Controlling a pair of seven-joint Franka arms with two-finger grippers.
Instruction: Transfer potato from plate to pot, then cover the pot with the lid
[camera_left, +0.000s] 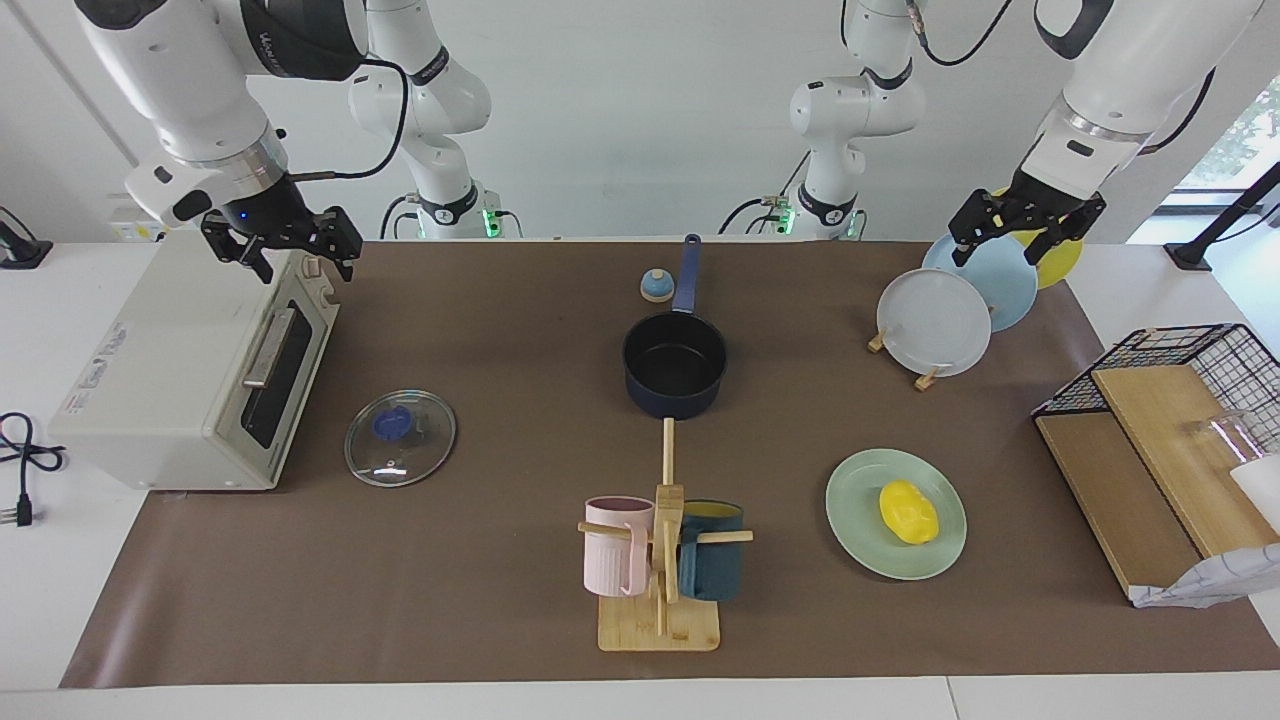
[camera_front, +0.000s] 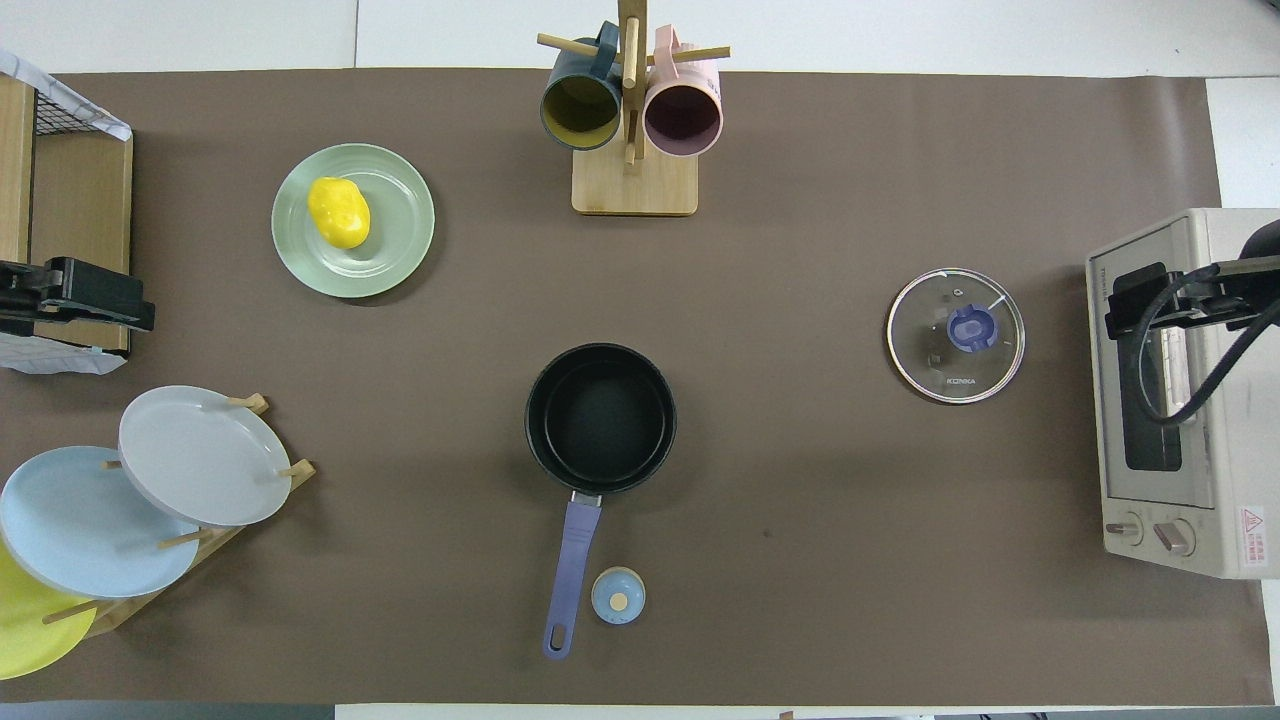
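The yellow potato (camera_left: 908, 511) (camera_front: 339, 212) lies on the mint-green plate (camera_left: 868, 482) (camera_front: 398, 236), toward the left arm's end of the table. The navy pot (camera_left: 675, 362) (camera_front: 600, 415) stands empty in the middle, its handle pointing toward the robots. The glass lid (camera_left: 400, 437) (camera_front: 955, 335) lies flat on the mat beside the toaster oven. My left gripper (camera_left: 1010, 248) (camera_front: 90, 295) hangs open and empty near the upright plates. My right gripper (camera_left: 300, 262) (camera_front: 1135, 300) hangs open and empty over the toaster oven. Both are well away from the task's things.
A toaster oven (camera_left: 190, 370) (camera_front: 1180, 400) stands at the right arm's end. A mug tree (camera_left: 660, 560) (camera_front: 630, 110) stands farther from the robots than the pot. A rack of upright plates (camera_left: 935, 320) (camera_front: 200, 455), a bell-shaped knob (camera_left: 656, 286) (camera_front: 618, 595) and a wire basket (camera_left: 1190, 345) also stand here.
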